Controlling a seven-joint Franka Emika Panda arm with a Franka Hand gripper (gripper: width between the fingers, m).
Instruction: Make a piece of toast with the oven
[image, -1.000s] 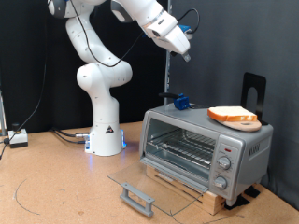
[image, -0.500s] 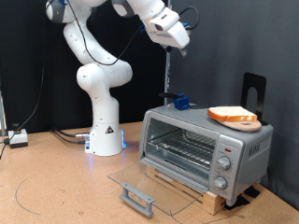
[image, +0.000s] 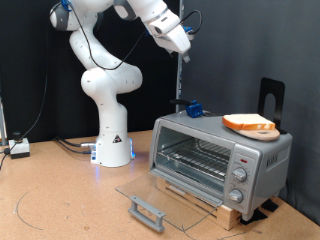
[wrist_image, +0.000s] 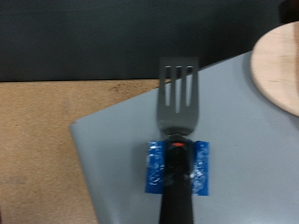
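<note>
High above the oven (image: 222, 160), pincer (image: 185, 55) moved sideways, grip open, toast (image: 249, 124) on top.

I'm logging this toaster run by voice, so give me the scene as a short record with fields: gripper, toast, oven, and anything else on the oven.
gripper: gripper high in the air, above and to the exterior view's left of the oven, holding nothing visible
toast: piece of toast on a wooden plate atop the oven
oven: oven, glass door dropped open, rack bare
other: spatula with blue-taped handle, lying on the oven top
</note>
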